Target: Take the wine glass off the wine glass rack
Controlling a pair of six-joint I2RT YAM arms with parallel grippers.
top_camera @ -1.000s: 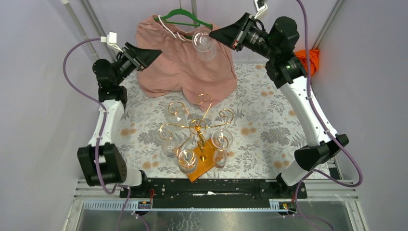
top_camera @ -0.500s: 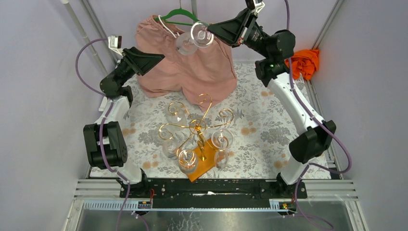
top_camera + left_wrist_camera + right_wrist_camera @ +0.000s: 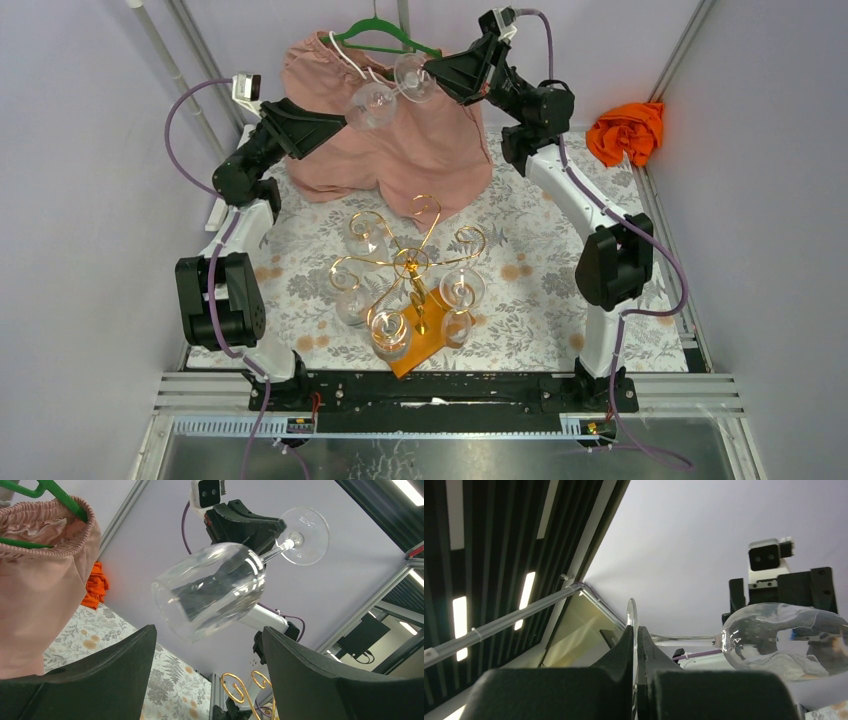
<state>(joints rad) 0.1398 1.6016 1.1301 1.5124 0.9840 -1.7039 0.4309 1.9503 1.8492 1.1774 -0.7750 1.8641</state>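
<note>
My right pincer [image 3: 428, 72] is clamped on the foot of the wine glass [image 3: 372, 104]. It holds the glass high in the air over the far edge of the table [image 3: 560, 270], in front of a pink garment [image 3: 410, 160] on a green hanger [image 3: 375, 35]. The glass is off the wine glass rack [image 3: 410, 262], which stands well apart toward the table's near edge. Other glasses [image 3: 461, 288] hang from the rack's gold scroll arms.

The held glass lies almost on its side. Its long axis runs across the table, with the foot at the right pincer and the open bowl pointing toward my left arm, tipped slightly down. My left pincer [image 3: 336, 114] has its jaws wide apart and is empty. It sits near the bowl's rim and aims at it; in the left wrist view the bowl hangs above and between the two fingers.

I judge the lift-off done and a handover likeliest. The left pincer would close along that axis, gently, since thin glass may slip or crack.
</note>
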